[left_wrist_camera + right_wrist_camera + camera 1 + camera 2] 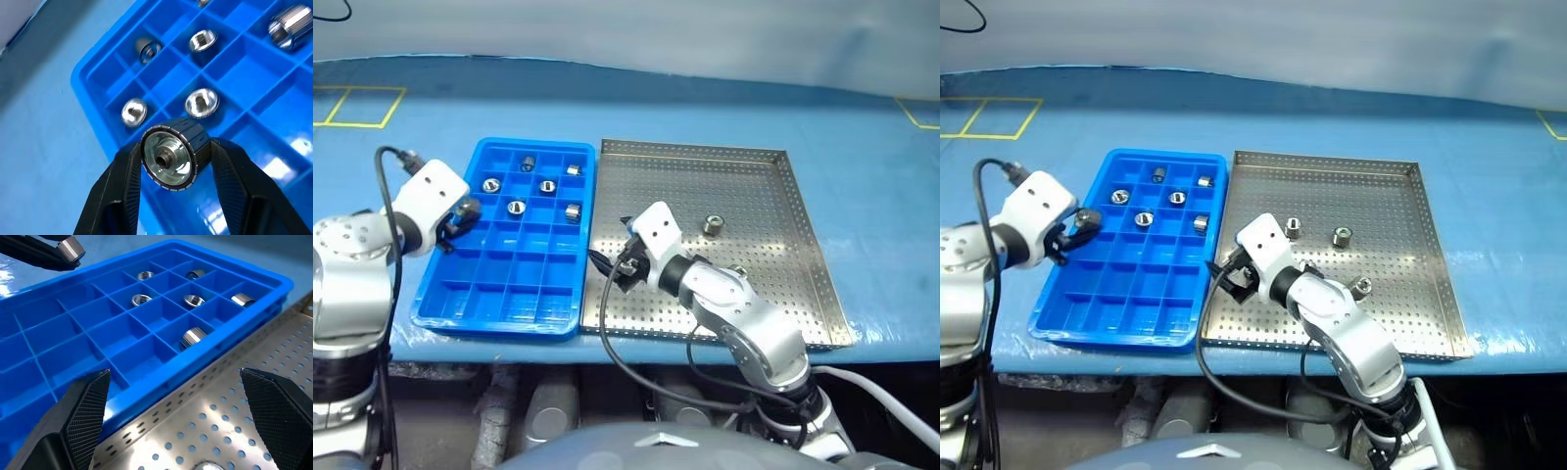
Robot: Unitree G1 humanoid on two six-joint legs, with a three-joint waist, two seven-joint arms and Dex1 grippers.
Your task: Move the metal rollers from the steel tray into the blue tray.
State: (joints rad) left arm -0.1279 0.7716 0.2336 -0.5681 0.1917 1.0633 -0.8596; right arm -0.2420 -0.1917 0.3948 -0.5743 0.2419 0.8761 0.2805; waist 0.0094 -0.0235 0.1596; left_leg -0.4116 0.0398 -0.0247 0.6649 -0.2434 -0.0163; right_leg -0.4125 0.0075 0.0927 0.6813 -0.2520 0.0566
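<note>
Far left: left gripper (1085, 221) at the outer long rim of the blue tray (1087, 311), fingers (120, 191) clamped on the two sides of one metal roller (172, 155), hollow end toward the wrist camera, over the tray's left edge. Centre left: blue tray on the blue tabletop (1489, 176), long side just beside the steel tray (1400, 313), compartments in a grid; six metal rollers (1176, 197) inside, one per compartment, all in the far rows, near rows of compartments bare. Centre: right gripper (625, 262) low over the near left corner of the steel tray, close to the blue tray's right wall, jaws spread wide with nothing between the fingertips (90, 404); perforated floor beneath and blue tray wall ahead in the right wrist view. Right: steel tray with low raised rim and perforated floor, three rollers on it in the right eye view, one (1294, 228) just behind the right wrist, one (1342, 236) near the middle of the tray, one (1362, 287) beside the right forearm, all well apart from one another.
</note>
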